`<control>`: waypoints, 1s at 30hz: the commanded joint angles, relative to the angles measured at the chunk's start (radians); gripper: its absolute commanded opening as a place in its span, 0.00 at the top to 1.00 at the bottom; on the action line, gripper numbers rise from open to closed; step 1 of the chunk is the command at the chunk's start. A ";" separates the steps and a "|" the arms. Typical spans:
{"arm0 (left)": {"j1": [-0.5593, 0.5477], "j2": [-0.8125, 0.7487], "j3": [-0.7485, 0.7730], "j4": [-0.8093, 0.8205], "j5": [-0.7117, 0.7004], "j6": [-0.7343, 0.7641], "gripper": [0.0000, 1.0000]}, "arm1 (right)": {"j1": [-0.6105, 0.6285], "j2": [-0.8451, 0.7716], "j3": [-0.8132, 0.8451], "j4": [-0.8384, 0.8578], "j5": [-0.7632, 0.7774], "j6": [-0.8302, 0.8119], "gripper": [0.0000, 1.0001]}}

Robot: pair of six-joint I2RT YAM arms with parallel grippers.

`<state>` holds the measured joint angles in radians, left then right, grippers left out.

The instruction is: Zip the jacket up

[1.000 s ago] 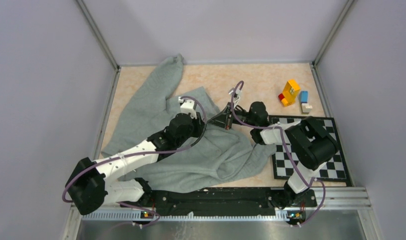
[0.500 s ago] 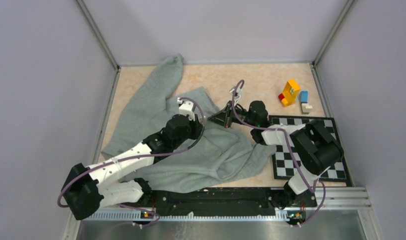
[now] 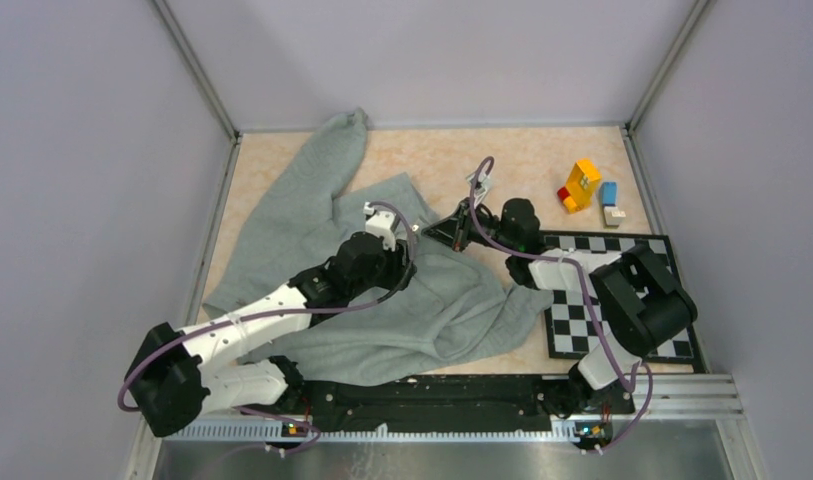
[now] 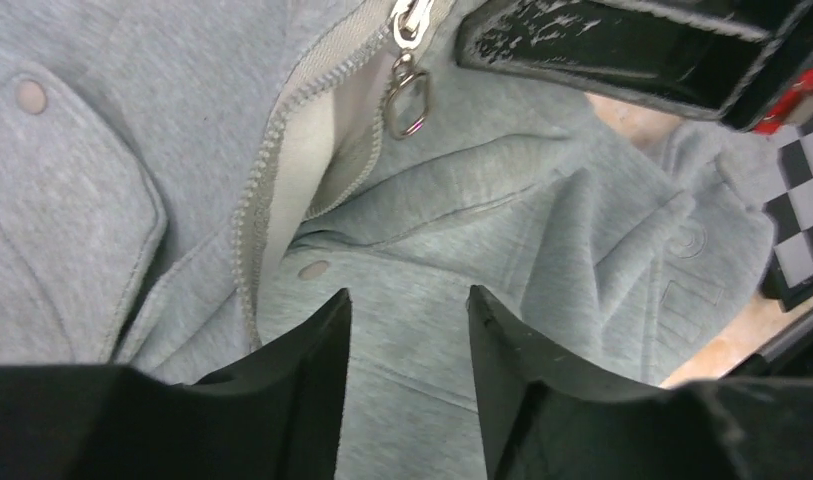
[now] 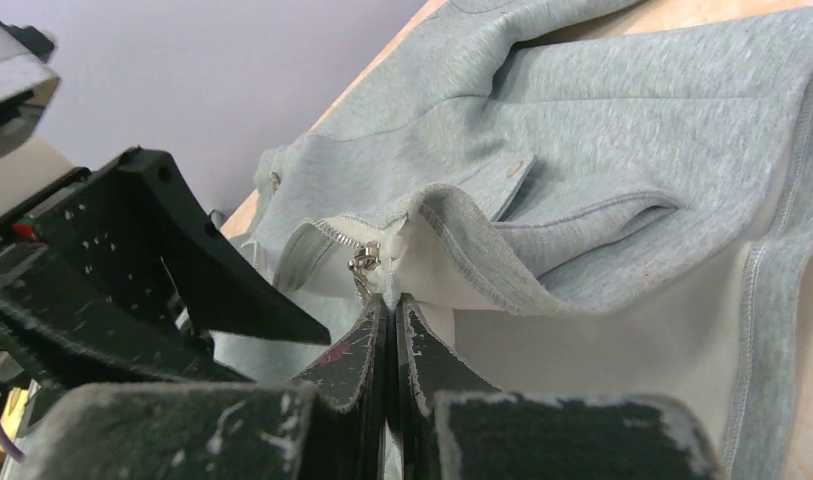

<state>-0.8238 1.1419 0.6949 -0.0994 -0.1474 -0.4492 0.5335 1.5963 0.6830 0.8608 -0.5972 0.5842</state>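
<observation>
Right hand (image 5: 392,302) pinching jacket (image 5: 602,150) edge, left hand (image 4: 407,300) parted — hovering

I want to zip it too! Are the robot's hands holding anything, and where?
The right gripper pinches the jacket by its front edge beside the zipper slider. The left gripper is open, holding nothing.

One jacket (image 3: 452,310), one checkered board (image 3: 567,335) and what looks like four small toy blocks (image 3: 583,184), too small to count surely, lie on the surface (image 3: 432,160), with two robot arms (image 3: 252,320) over it.
</observation>
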 commanded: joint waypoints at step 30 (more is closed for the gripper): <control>-0.003 0.139 0.180 0.088 -0.217 0.048 0.65 | -0.007 -0.026 0.024 0.114 -0.034 0.018 1.00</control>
<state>-0.8249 1.3094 0.8806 -0.0292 -0.3210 -0.4194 0.5278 1.5963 0.6830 0.8898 -0.6197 0.5964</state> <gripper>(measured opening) 0.365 0.010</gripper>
